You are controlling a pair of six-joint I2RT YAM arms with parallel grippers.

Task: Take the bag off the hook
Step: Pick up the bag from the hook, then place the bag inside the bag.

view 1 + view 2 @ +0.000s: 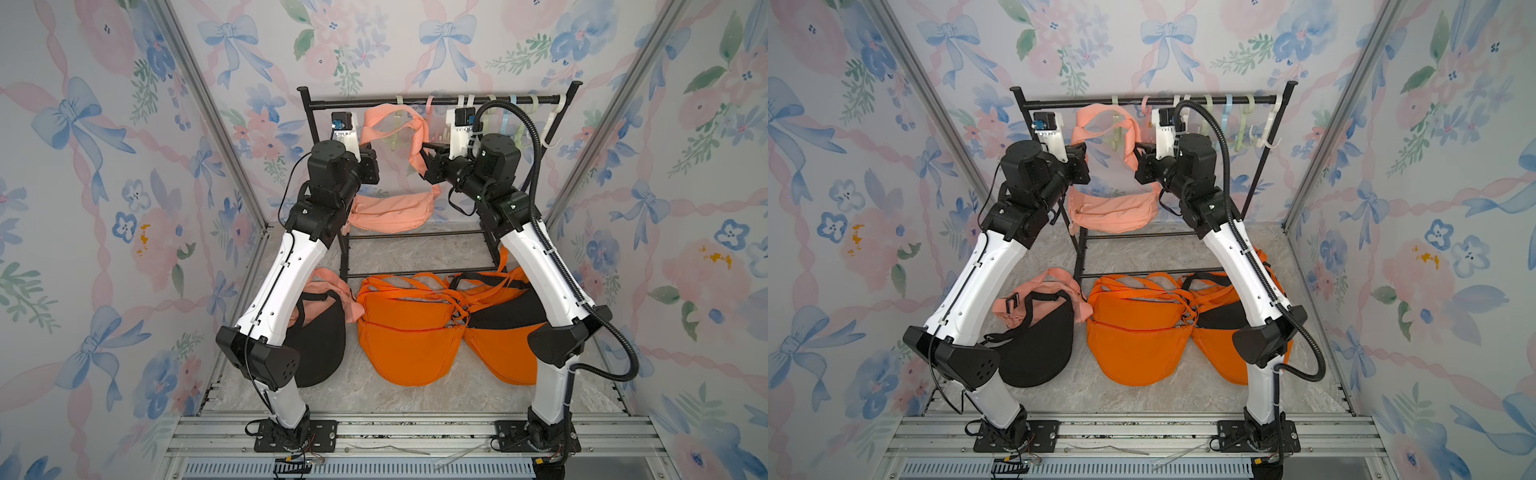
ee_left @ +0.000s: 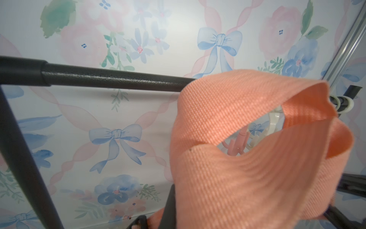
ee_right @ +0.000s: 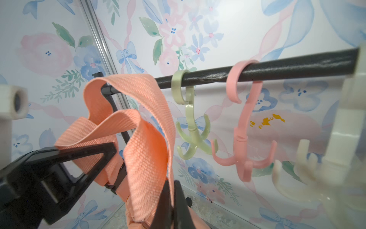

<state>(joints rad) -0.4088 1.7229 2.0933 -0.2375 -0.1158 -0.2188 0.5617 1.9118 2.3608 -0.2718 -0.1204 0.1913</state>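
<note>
**Top views.** Looking down into a booth papered on three sides with floral bow-print wallpaper [image 1: 104, 208], floored in grey marble-pattern sheet [image 1: 399, 399] and fronted by an aluminium base frame [image 1: 395, 432]. Showing a black rack [image 1: 374, 102] standing against the back wall. Showing orange bags [image 1: 407, 345] and a black bag [image 1: 320, 345] lying on the floor between the arms. Showing the peach bag [image 1: 390, 212] hanging low in front of the rack, with its strap [image 1: 376, 120] looping up to just under the top rail. Showing the left gripper [image 1: 368, 146] and right gripper [image 1: 428, 150] each clenched on that strap.

**Left wrist view.** Filling at centre right with strap weave at close range. Glimpsing a pink hook [image 2: 235, 146] through the loop. Cutting off the bag body and the floor.

**Right wrist view.** Resolving detail too small in the top views: a green hook [image 3: 190, 123], the pink hook [image 3: 243, 138] and a white hook [image 3: 309, 168] hanging on the rail. Showing the strap passing beside the green hook, apart from its prongs. Showing both pairs of jaws pinching the webbing.
</note>
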